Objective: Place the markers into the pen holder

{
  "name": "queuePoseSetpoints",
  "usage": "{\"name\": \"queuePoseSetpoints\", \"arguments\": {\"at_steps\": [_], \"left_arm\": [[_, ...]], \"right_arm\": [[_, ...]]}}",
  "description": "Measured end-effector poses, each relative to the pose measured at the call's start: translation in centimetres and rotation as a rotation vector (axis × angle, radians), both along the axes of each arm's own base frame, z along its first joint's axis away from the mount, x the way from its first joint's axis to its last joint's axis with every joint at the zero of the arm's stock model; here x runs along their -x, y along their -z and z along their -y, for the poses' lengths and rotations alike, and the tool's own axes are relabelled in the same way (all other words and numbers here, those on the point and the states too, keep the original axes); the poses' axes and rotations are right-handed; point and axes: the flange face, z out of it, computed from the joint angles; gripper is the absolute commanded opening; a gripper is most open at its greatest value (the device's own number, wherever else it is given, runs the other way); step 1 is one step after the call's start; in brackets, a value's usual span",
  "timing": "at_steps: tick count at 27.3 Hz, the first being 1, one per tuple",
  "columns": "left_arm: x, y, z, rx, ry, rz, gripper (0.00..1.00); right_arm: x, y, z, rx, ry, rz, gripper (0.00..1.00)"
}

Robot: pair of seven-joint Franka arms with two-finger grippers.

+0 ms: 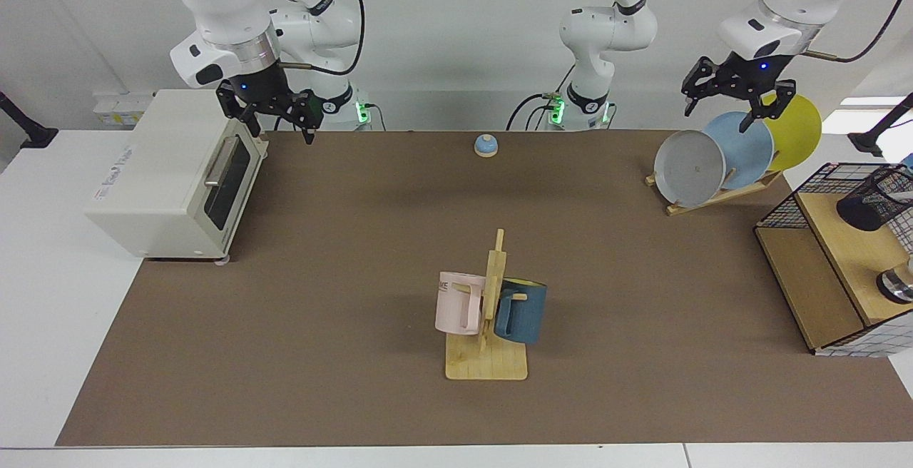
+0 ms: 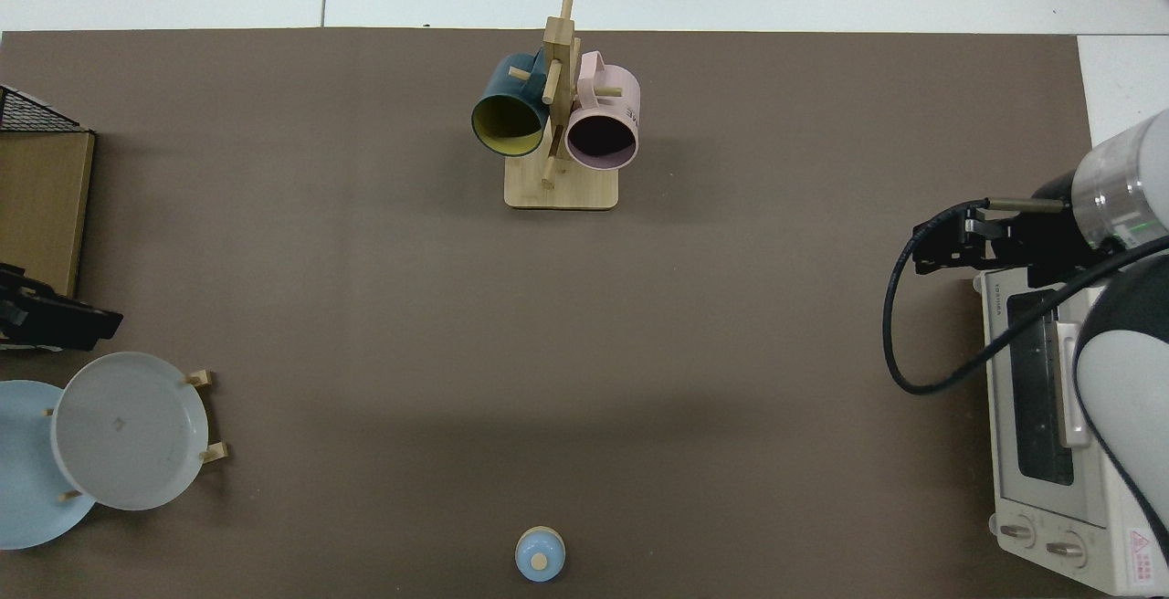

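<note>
The pen holder [image 1: 876,198], a black wire-mesh cup with a dark base, sits tilted on the upper wooden shelf of the wire basket [image 1: 788,207] at the far right of the facing view. A thin white sliver shows at its mouth by the frame edge; I cannot tell whether it is one of the markers. My left gripper [image 1: 717,120] hangs open and empty above the plate rack, well apart from the holder. It shows at the left edge of the top view [image 2: 55,320]. My right gripper [image 1: 280,133] waits open by the toaster oven's top corner, also seen from above [image 2: 941,247].
A white toaster oven [image 1: 164,175] stands at the left. A wooden mug tree [image 1: 488,311] with a pink and a blue mug stands front centre. A rack [image 1: 720,193] holds grey, blue and yellow plates. A small blue bell [image 1: 486,145] sits at the back.
</note>
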Motion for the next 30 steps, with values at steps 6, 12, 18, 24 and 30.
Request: {"name": "queuePoseSetpoints", "arguments": {"at_steps": [6,12,18,24,30], "left_arm": [[-0.1,-0.5,1.0,0.002,-0.017,0.006,0.98],[-0.4,-0.4,1.1,0.005,-0.039,0.004,0.98],[-0.7,-0.5,1.4,0.009,-0.036,0.007,0.99],[-1.3,-1.0,1.9,0.016,-0.045,0.021,1.0],[-1.4,-1.4,2.1,0.017,-0.166,0.028,1.0]], "right_arm": [[0.0,0.0,0.0,0.0,0.0,0.0,1.0],[0.0,0.0,0.0,0.0,0.0,0.0,1.0],[0.0,0.0,0.0,0.0,0.0,0.0,1.0],[0.0,0.0,0.0,0.0,0.0,0.0,1.0],[0.0,0.0,0.0,0.0,0.0,0.0,1.0]]}}
